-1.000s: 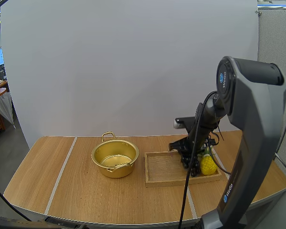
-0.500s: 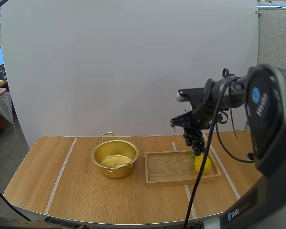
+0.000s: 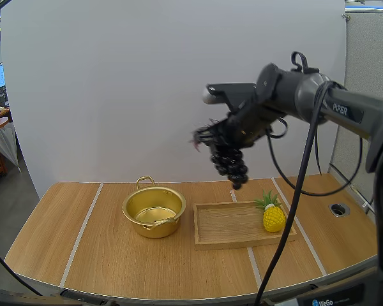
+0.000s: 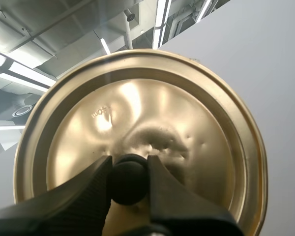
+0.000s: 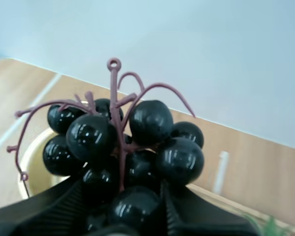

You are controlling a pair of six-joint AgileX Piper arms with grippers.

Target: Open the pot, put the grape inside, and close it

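The right arm (image 3: 319, 102) reaches from the right edge to upper centre, its right gripper (image 3: 221, 136) clamped on the grapes (image 3: 233, 167). The left gripper (image 4: 129, 172) pinches the lid (image 4: 152, 113) by its knob.

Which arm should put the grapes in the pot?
Right. The right pincer holds the bunch of glossy black grapes aloft near the open golden metal pot; the left pincer holds the golden metal lid.

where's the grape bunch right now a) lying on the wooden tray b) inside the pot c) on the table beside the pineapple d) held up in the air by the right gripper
D: the right gripper pinches the grape bunch high above the table, and the open pot has no grapes in it.
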